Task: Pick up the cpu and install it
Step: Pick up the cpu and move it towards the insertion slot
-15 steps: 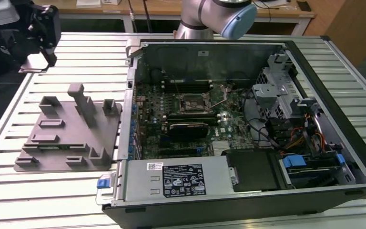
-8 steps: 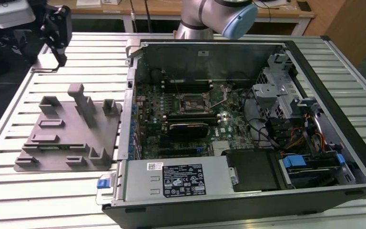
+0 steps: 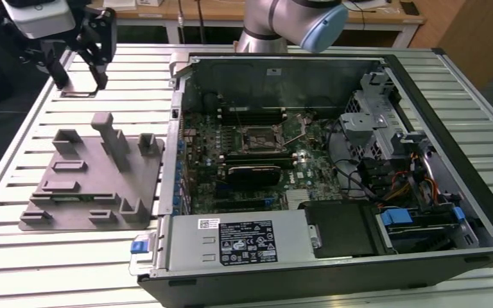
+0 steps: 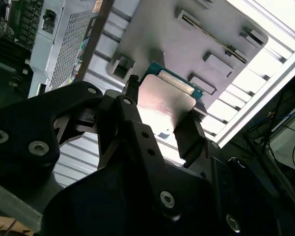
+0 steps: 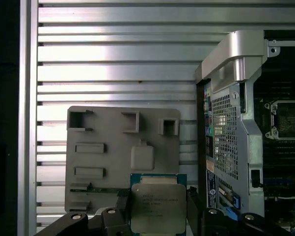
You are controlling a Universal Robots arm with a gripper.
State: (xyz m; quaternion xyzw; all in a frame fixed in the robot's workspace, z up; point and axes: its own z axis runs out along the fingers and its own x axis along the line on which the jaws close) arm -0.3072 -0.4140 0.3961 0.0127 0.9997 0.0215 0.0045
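Observation:
The cpu (image 5: 157,209), a flat square chip with a shiny metal top on a green-blue rim, is held between my two black fingers (image 5: 122,200). In both wrist views it hangs over the grey fixture plate (image 5: 122,147); its lid (image 4: 167,101) glares in the second wrist view. My gripper (image 3: 79,86) is raised at the far corner of the table on the exterior view's left, shut on the chip's opposite edges. The black socket frame (image 3: 258,136) sits on the motherboard inside the open case, well off to the exterior view's right of the gripper.
The grey fixture plate (image 3: 92,179) with upright blocks lies on the slatted aluminium table (image 3: 24,256). The open computer case (image 3: 452,128) holds cables, a drive cage and a power supply (image 3: 238,240). The arm's body (image 3: 289,25) stands behind the case.

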